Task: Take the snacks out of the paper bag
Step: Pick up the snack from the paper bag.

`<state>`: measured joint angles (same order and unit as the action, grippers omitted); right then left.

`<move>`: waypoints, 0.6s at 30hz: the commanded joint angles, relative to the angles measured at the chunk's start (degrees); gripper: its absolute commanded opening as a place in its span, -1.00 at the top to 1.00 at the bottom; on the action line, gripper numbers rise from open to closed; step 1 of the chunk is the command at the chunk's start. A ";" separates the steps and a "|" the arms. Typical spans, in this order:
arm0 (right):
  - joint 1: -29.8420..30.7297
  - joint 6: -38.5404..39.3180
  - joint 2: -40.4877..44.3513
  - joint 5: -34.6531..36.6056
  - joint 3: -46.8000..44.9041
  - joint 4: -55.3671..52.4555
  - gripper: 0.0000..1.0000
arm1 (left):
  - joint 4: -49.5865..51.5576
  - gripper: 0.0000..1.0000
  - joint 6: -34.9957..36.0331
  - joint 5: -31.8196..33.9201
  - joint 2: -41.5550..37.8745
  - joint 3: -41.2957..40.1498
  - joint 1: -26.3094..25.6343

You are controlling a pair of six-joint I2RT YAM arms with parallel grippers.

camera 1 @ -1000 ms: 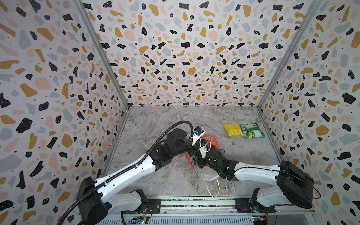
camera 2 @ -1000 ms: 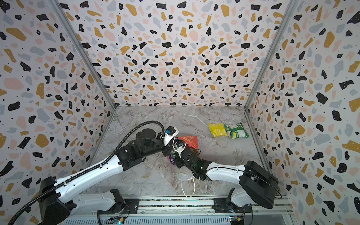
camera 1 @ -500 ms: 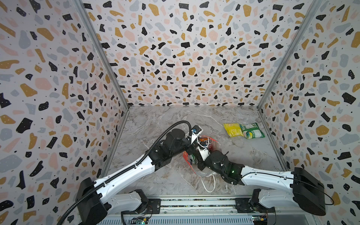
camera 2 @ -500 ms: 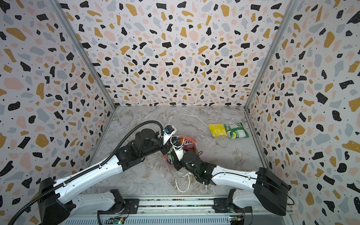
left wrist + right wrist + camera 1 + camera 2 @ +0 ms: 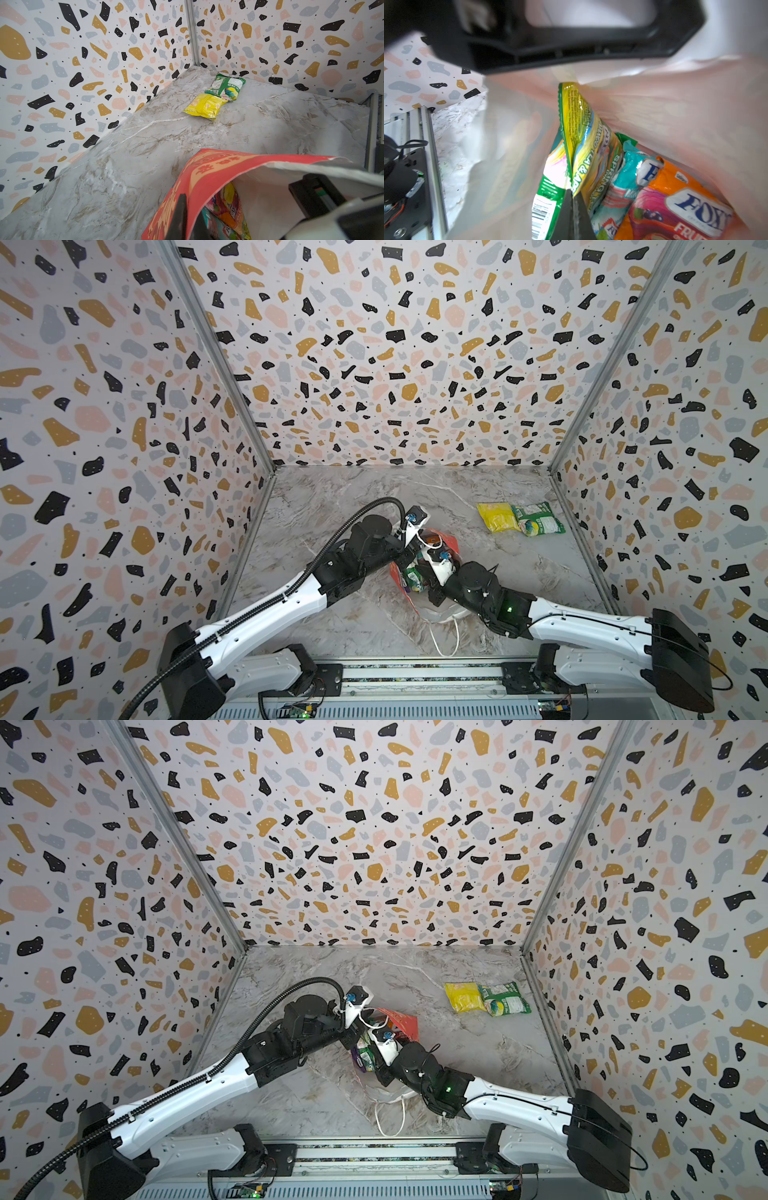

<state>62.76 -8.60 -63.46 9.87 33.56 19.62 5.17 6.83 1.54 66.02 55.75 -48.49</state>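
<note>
The red paper bag [image 5: 448, 540] [image 5: 405, 1025] sits mid-floor with its mouth toward the front. My left gripper [image 5: 190, 224] is shut on the bag's red wall [image 5: 207, 176] at the rim, one finger outside and one inside. My right gripper [image 5: 573, 207] reaches into the bag's white inside [image 5: 675, 104] and is shut on the edge of a green-yellow packet [image 5: 579, 128]. Beside it in the bag lie a teal packet [image 5: 623, 187] and an orange FOX'S packet [image 5: 685, 207]. Two snacks lie outside at the back right: a yellow packet [image 5: 494, 516] [image 5: 204, 106] and a green packet [image 5: 538, 522] [image 5: 227, 86].
Terrazzo walls close in the marble floor [image 5: 353, 506] on three sides. A metal rail [image 5: 415, 672] with both arm bases runs along the front. The bag's white cord handle [image 5: 446, 639] trails on the floor toward the rail.
My right arm has stretched lower and out to the right while its gripper stays in the bag. The bag has shifted slightly to the left. The left arm has barely moved.
</note>
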 commanded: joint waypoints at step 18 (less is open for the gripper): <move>0.36 9.47 17.19 -6.79 -0.70 -6.25 1.00 | -3.80 1.00 -2.04 11.23 0.49 3.73 0.33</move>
<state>63.02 -1.39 -48.93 4.23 30.70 13.21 5.02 5.74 9.04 66.72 56.36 -48.49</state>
